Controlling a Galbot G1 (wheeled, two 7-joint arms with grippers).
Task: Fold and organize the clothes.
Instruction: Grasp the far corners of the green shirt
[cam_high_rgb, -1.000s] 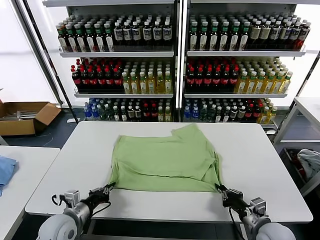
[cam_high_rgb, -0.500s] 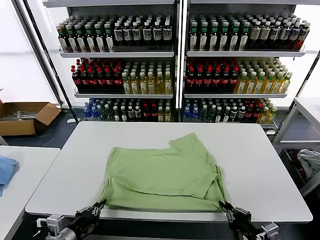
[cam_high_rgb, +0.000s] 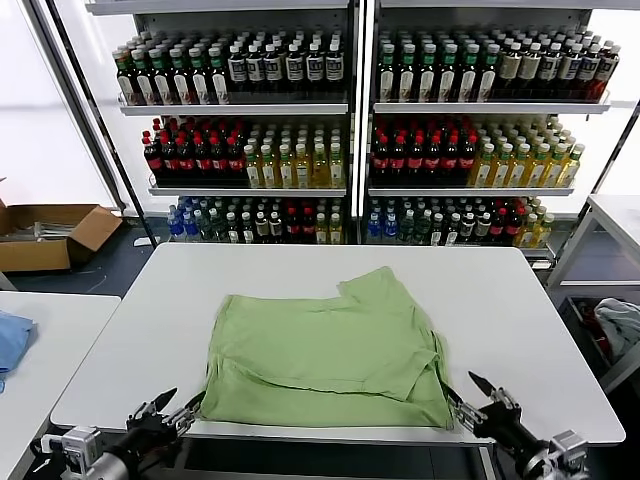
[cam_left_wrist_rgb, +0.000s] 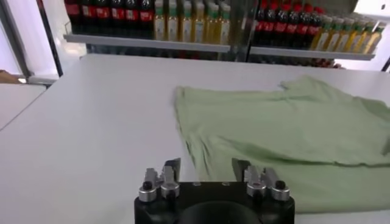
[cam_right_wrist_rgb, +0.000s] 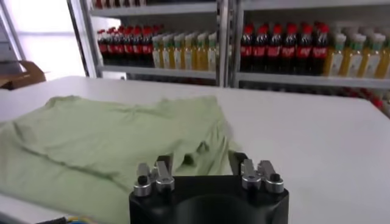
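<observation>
A light green shirt (cam_high_rgb: 325, 350) lies partly folded and plain side up on the white table (cam_high_rgb: 520, 310), its near hem at the front edge. My left gripper (cam_high_rgb: 168, 407) is open and empty just off the shirt's near left corner. My right gripper (cam_high_rgb: 482, 398) is open and empty just off its near right corner. The shirt also shows in the left wrist view (cam_left_wrist_rgb: 286, 131), beyond my open left gripper (cam_left_wrist_rgb: 206, 165). In the right wrist view the shirt (cam_right_wrist_rgb: 103, 143) lies beyond my open right gripper (cam_right_wrist_rgb: 200, 159).
Shelves of bottles (cam_high_rgb: 350, 130) stand behind the table. A second white table (cam_high_rgb: 40, 350) at the left carries a blue cloth (cam_high_rgb: 10, 340). A cardboard box (cam_high_rgb: 50, 232) sits on the floor at the far left. A pale bundle (cam_high_rgb: 615, 325) lies at the right.
Both grippers pulled the shirt's near hem toward the table's front edge, then let go and opened. The shirt now lies flat and free.
</observation>
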